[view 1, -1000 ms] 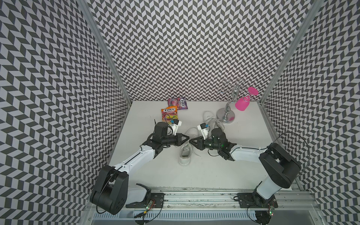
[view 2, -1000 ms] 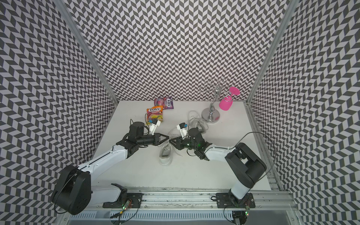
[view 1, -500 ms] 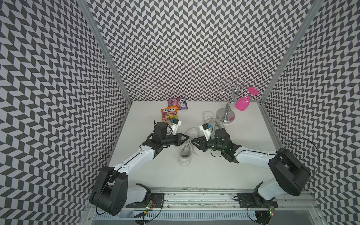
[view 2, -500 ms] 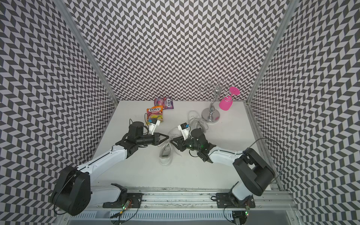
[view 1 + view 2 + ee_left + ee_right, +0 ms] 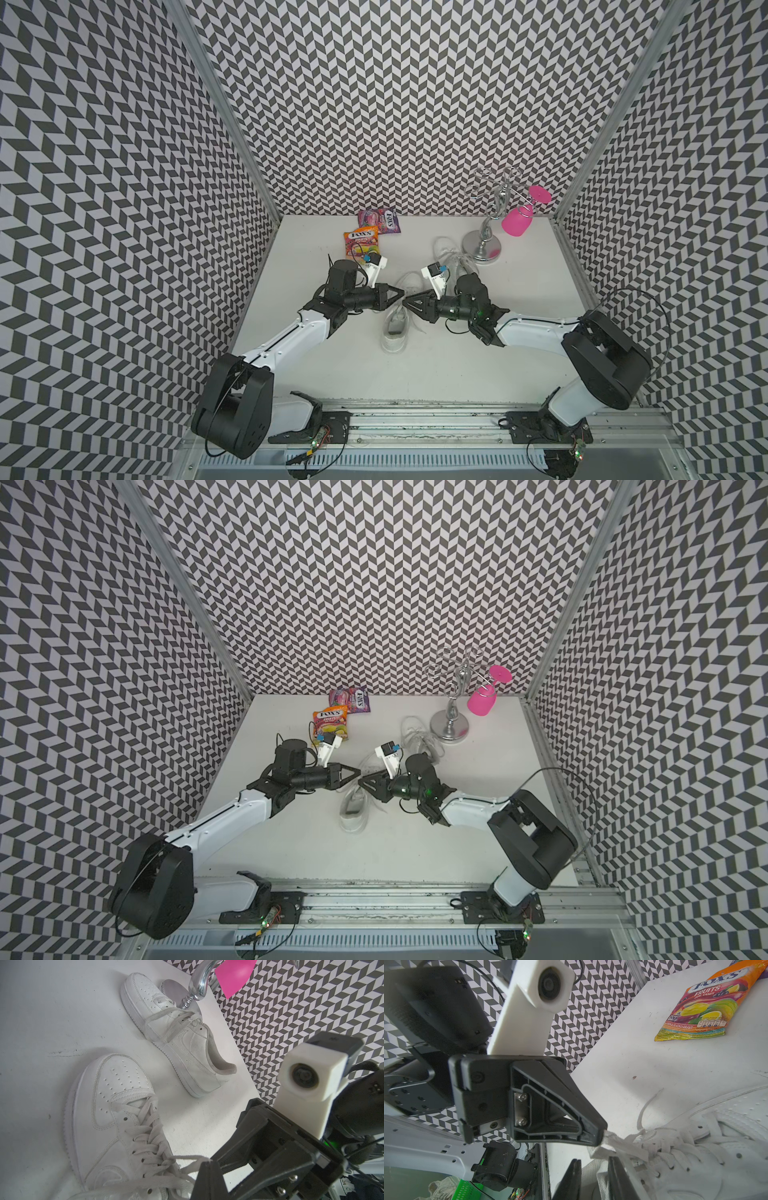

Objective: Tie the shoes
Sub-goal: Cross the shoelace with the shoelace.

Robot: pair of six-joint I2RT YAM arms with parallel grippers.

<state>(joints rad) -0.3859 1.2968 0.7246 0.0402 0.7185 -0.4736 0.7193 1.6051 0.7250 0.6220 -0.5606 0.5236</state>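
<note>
Two white shoes lie on the table. The near shoe [image 5: 395,332] [image 5: 110,1118] is between the arms, and the far shoe [image 5: 451,257] [image 5: 176,1028] lies beside the silver stand. My left gripper [image 5: 401,296] [image 5: 207,1162] is shut on a white lace [image 5: 187,1157] of the near shoe, pulling it taut above the eyelets. My right gripper [image 5: 407,308] [image 5: 593,1169] faces it tip to tip. Its jaws stand apart, with a fold of lace [image 5: 591,1180] lying between the fingers [image 5: 618,1178]. The left gripper's tip shows in the right wrist view, pinching the lace [image 5: 612,1145].
Two candy bags [image 5: 361,245] [image 5: 380,221] lie at the back left. A silver glass stand [image 5: 482,249] with a hanging pink glass [image 5: 516,222] stands at the back right. Patterned walls close in three sides. A metal rail [image 5: 415,428] runs along the front.
The right arm's elbow swung outward and came back, and its jaws stayed apart at the lace. The left arm stayed still, holding the lace.
</note>
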